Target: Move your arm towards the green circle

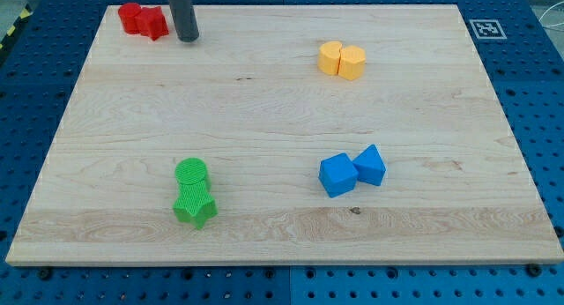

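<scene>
Well below my tip, which stands bare and holds nothing just right of the red blocks, the green circle touches the green star; judged light, rigid and easily slid, it is best met on its upper rim.

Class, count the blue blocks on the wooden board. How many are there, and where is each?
2. A blue cube sits right of the board's centre toward the view's bottom, and a second blue block touches its right side. Nothing seems to hide another.
</scene>
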### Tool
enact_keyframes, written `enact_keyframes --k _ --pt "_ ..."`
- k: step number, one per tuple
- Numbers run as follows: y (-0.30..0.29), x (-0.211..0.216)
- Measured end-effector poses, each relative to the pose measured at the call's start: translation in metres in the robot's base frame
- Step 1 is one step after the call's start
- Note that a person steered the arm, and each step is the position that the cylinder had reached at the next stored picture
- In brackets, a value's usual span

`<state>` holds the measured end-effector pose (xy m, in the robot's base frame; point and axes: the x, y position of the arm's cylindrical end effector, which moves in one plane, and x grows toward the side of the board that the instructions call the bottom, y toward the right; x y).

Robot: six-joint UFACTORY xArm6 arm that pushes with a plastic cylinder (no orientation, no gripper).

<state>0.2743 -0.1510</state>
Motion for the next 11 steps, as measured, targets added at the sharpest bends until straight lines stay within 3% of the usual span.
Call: enact_keyframes --k 11 --pt "0.019 0.154"
